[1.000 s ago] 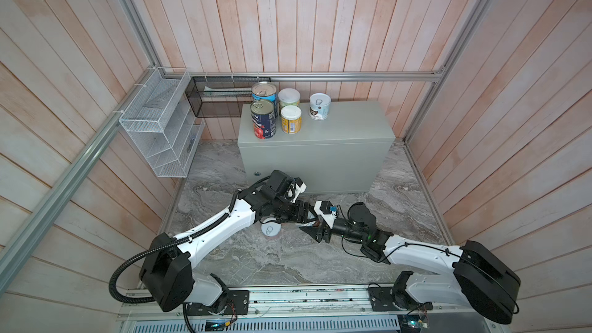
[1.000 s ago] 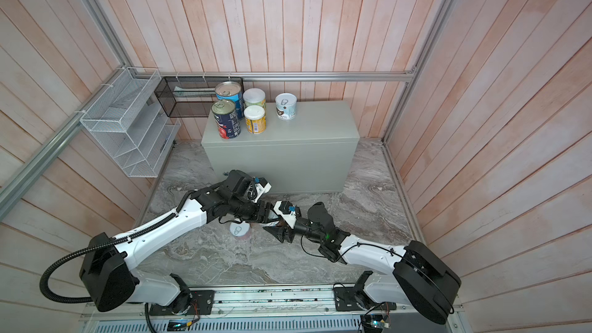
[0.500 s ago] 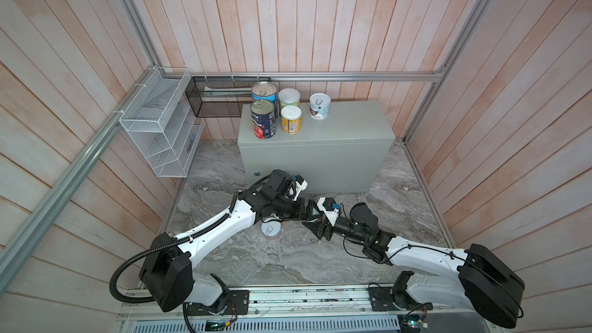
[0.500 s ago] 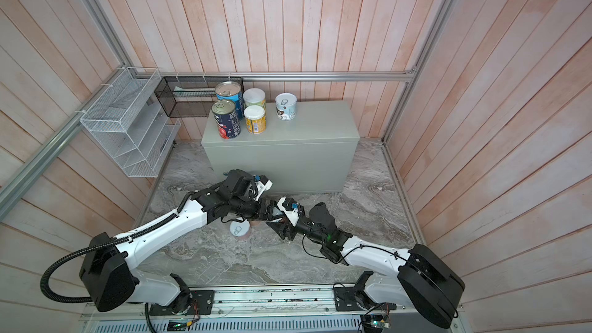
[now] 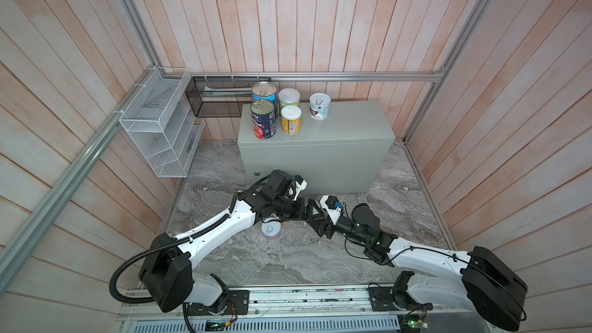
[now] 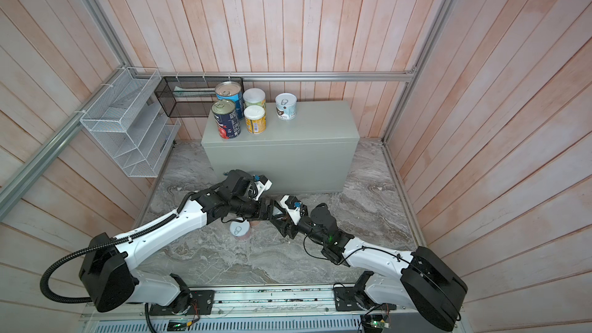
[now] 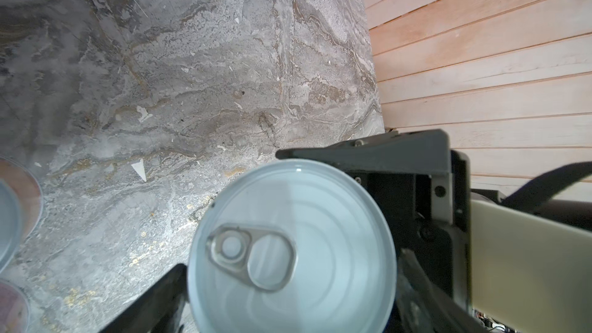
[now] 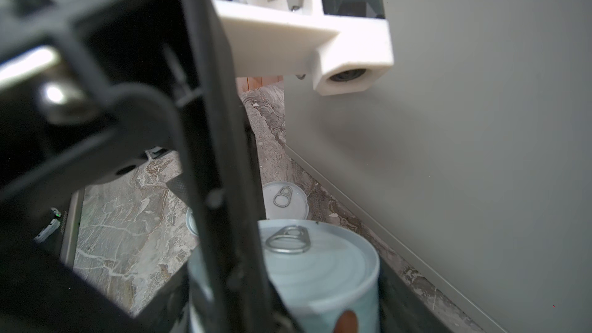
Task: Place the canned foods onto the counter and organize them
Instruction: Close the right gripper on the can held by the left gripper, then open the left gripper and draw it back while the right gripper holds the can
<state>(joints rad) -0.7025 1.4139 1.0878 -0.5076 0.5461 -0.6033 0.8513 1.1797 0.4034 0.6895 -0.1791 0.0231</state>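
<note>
- Canned foods update: five stand upright on the counter (image 5: 336,123), bunched at its 10 o'clock corner. They are the light blue can (image 5: 264,92), the navy tomato can (image 5: 262,118), two yellow-green cans (image 5: 291,119) and one short pale can (image 5: 319,107).
- Sixth one's in play! A pull-tab can (image 7: 291,248) sits low in front of the counter, at its 6 o'clock, where the two arms meet.
- The right gripper (image 5: 322,222) has its fingers on both sides of that can and looks clamped on it.
- The left gripper (image 5: 307,213) is spread wide around the same can and grips nothing, so this reads as a handover.
- On the marble floor (image 5: 288,261), one short can (image 5: 271,231) shows at the counter's 7 o'clock. The right wrist view gives a floor can (image 8: 285,201) and the sliver of another (image 8: 192,222). I'd call that two to fetch.
- So it's past halfway. The counter's 3 o'clock half is bare, and the short cans want grouping there.
- Containers: the white wire rack (image 5: 153,129) at 9 o'clock holds no cans. The black mesh basket (image 5: 217,100) at 11 o'clock has something pale lying in it, too unclear to name.
</note>
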